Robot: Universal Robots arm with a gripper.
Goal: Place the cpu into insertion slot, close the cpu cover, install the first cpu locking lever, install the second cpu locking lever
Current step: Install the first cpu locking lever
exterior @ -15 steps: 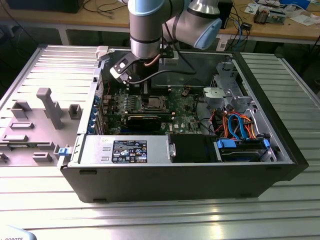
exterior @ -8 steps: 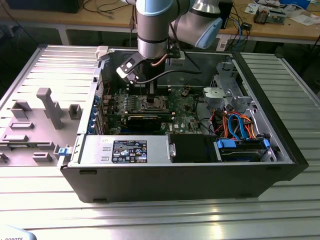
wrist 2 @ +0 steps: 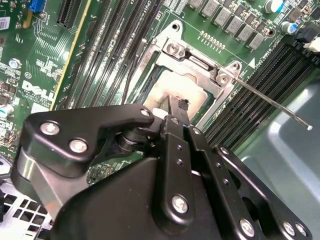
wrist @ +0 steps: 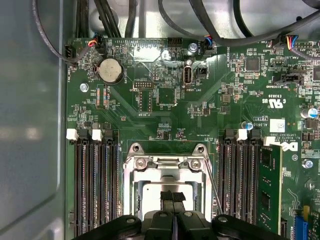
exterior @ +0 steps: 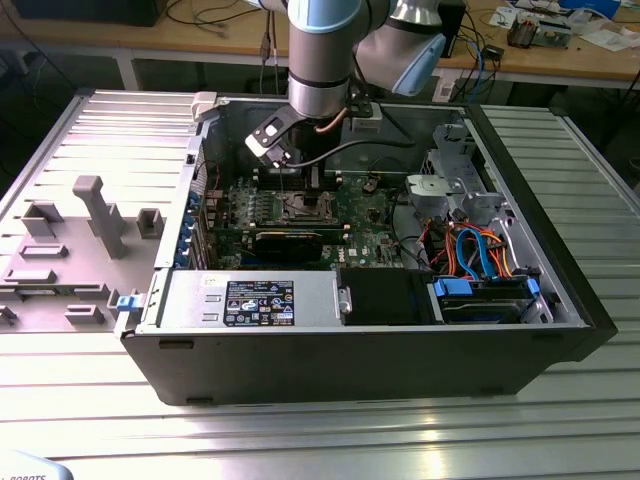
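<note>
**A robotics lab, set up for computer assembly work**

A grey-and-blue robot arm (exterior: 320,60) reaches down into a desktop computer case (exterior: 350,365) that lies open on its side on a ribbed aluminium table (exterior: 300,430). In the first wrist view its black gripper (wrist: 172,199) hangs above the bare green motherboard (wrist: 165,105). At the exterior view's left, a grey fixture plate (exterior: 130,150) carries moulded blocks and holders. Behind the table run wooden workbenches (exterior: 600,62) strewn with cables (exterior: 215,15) and loose electronic parts (exterior: 540,30), the clutter of a working lab rather than a home or an office.
</note>
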